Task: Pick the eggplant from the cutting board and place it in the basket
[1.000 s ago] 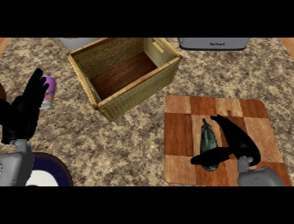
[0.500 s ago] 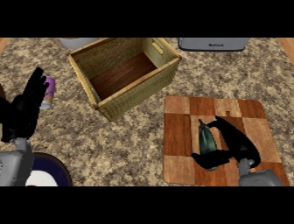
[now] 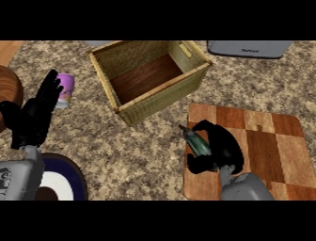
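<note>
One glossy eggplant [image 3: 197, 142] in curled right hand [image 3: 220, 149].

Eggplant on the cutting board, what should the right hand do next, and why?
Probably lift it and carry it up-left toward the basket. The right hand is already curled round the eggplant at the cutting board's left edge, and the basket stands open just beyond it.
</note>
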